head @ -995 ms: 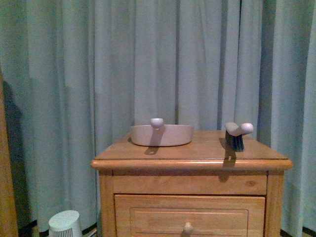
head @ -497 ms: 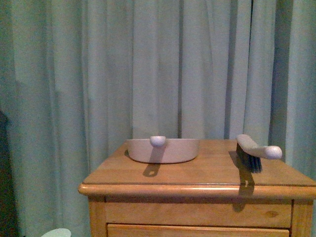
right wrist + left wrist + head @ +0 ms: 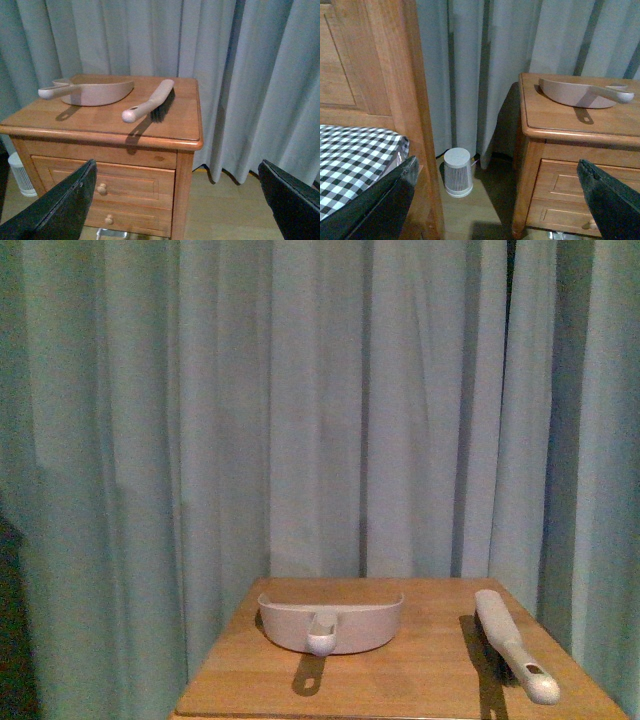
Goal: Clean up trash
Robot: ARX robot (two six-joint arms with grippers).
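Frontally, a dustpan and brush are seen on the nightstand. Ahead of the left gripper, spread empty, the dustpan is found; ahead of the right gripper, likewise spread, the brush. No trash is shown; tool pickup is judged next.

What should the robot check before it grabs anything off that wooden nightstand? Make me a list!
1. Left gripper open and empty: ok.
2. Right gripper open and empty: ok.
3. Dustpan resting on the nightstand, handle pointing to the front edge, nothing on top of it: ok.
4. Brush lying beside the dustpan, not touching it: ok.
5. Trash in sight: not ok, no view shows any.
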